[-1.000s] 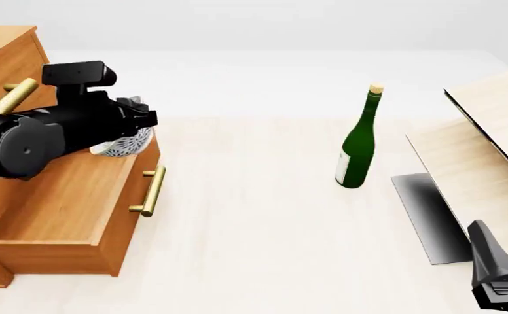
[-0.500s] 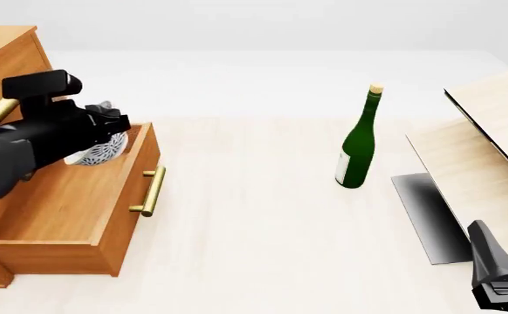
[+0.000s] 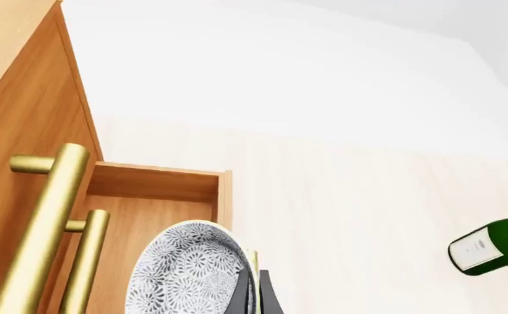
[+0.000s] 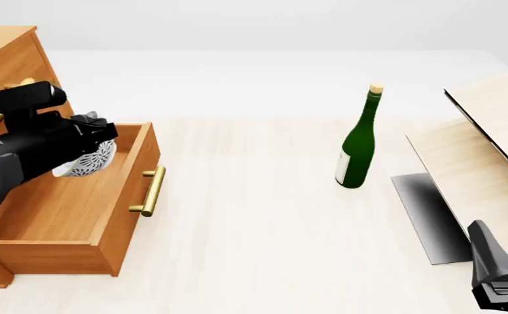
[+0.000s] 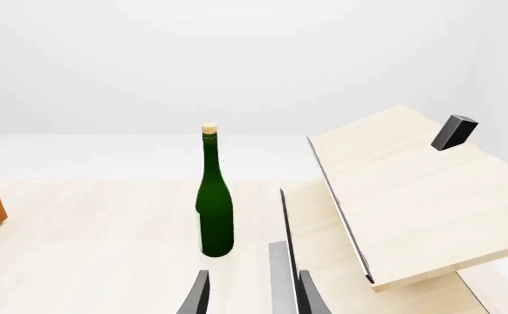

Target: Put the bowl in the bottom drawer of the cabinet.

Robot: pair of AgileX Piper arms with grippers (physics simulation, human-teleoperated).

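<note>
- Small round white bowl [image 4: 86, 161] with fine grey-blue speckling: tilted on edge, above the open interior of the wide, shallow orange-brown wooden bottom drawer [image 4: 71, 216], near its back end; contact with the drawer floor cannot be told.
- Left hand [image 4: 97, 134]: clamped on the bowl's rim, black arm reaching in over the drawer from the left of the front view.
- Bottom drawer: pulled out from the large orange-brown wooden cabinet [image 4: 5, 59], brass bar handle [image 4: 152, 191] on its front.
- Right hand [image 5: 252, 293]: low at the near right of the pale wooden counter [image 4: 263, 229], fingers apart, holding nothing.
- Tall dark green glass bottle [image 4: 358, 140]: upright on the counter, well apart from the drawer.
- Pale light-wood panels [image 4: 489, 150]: tilted, at the right edge.
</note>
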